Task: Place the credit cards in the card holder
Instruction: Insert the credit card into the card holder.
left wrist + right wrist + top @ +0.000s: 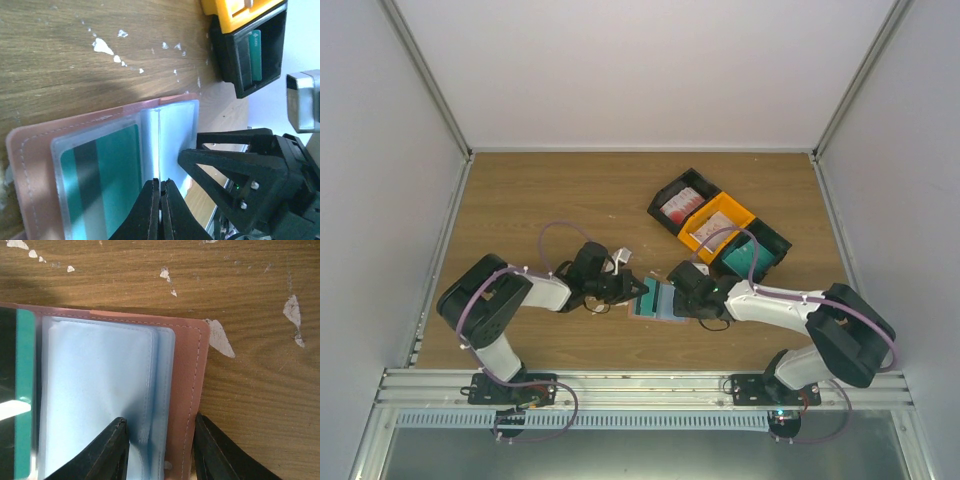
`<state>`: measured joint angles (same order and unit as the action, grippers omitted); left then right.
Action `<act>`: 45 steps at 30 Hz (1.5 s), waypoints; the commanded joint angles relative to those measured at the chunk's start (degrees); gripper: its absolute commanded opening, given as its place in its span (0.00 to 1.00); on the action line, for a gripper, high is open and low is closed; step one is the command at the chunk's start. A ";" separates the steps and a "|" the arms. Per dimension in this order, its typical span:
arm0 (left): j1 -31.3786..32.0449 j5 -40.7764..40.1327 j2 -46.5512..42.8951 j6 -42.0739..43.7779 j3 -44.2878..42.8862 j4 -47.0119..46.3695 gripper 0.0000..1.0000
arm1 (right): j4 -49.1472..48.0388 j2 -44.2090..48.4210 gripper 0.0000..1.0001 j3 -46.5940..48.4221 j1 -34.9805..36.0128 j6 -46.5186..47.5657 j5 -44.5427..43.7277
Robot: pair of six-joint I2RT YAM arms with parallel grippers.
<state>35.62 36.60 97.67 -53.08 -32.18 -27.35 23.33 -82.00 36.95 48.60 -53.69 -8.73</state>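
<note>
— Holder (pixel 657 300) lies open and flat on the table (pixel 550 190), right between the two claws.

— Is a card in it?

— Yes. One teal card (pixel 107 185) sits in a clear pocket on one side. The blue pockets on the other side look bare.

— What does the left claw (pixel 160 189) do?

— Its jaws are pressed together, right at the middle fold. It may pinch a thin pocket there, but that is too hard to tell.

— And the right claw (pixel 160 452)?

— Its jaws stand apart. One finger is over the blue pockets. The other is out past the pink edge, over the wood. So the holder's edge is between them.

— What can go wrong?

— If the right claw squeezes, it may bunch up the soft pockets. Or it may grab the cover too and flip that side shut.

— Then no card can go in.

— Right. And if it pulls while the left claw presses, the holder can slide or twist. Then the teal card may slip out.

— Can the claws bump?

— They can. They are very near each other over one small thing.

— Where are the other cards (pixel 682 207)?

— In the bins (pixel 692 236) further back, apart from the holder. None of those is in a pocket yet.
</note>
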 commanded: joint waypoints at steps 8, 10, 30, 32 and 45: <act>1.75 -3.04 -2.17 -1.22 3.27 -3.62 0.00 | 2.64 -1.91 0.34 -3.57 -0.61 -0.62 1.66; 2.13 -2.76 -0.81 -2.10 3.60 -6.22 0.00 | 2.32 -2.02 0.34 -3.65 -0.61 -0.62 1.84; 6.22 -3.07 8.22 -5.88 1.80 -13.01 0.02 | -0.17 -2.24 0.33 -4.46 -0.61 -0.40 3.42; 6.73 -3.43 8.52 -5.57 1.20 -12.39 0.04 | -0.89 -2.11 0.31 -4.62 -0.61 -0.49 3.98; 10.94 -8.23 7.54 2.36 -4.82 0.78 0.16 | -2.94 1.45 0.31 -6.45 -1.21 -2.64 5.01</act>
<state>44.01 30.59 105.69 -55.18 -35.77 -33.17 18.13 -79.44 33.34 47.55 -54.37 -6.96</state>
